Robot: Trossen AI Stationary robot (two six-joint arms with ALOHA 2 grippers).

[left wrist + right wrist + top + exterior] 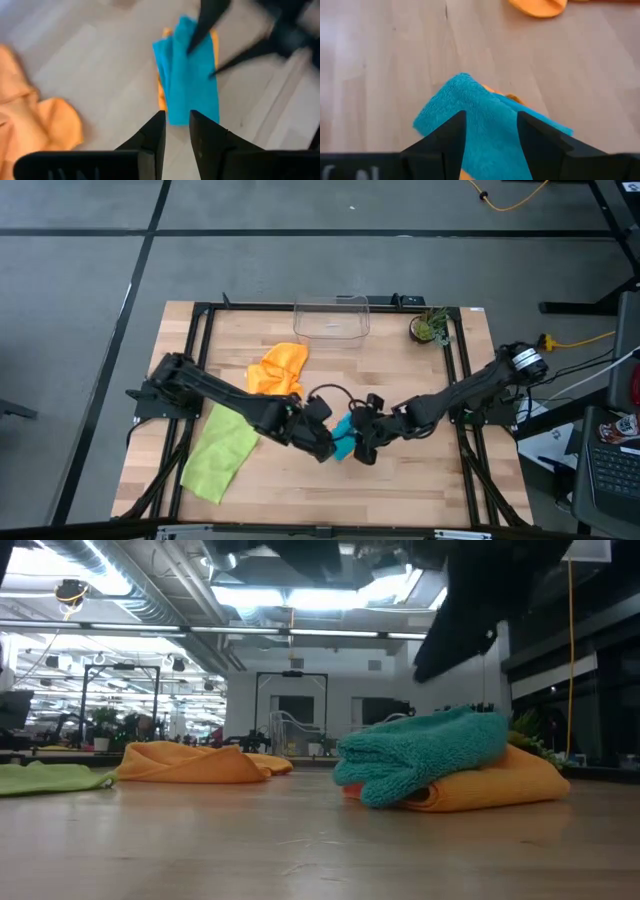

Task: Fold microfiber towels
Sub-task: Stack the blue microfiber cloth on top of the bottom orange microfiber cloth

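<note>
Teal towel (485, 120) (atop orange) mid-table.

The folded towel (345, 438) is lying on top of another folded towel (500, 785), the pair sitting near the middle of the table (420, 480). Both grippers are hanging well above this stack, the left gripper (322, 442) at its left side and the right gripper (362, 448) at its right. A crumpled towel (278, 369) is resting behind and left of the stack. A spread towel (220, 452) is lying farther left, toward the front. A clear bin (331, 318) and a small plant (431, 327) are standing along the back edge, the plant to the right of the bin.
</note>
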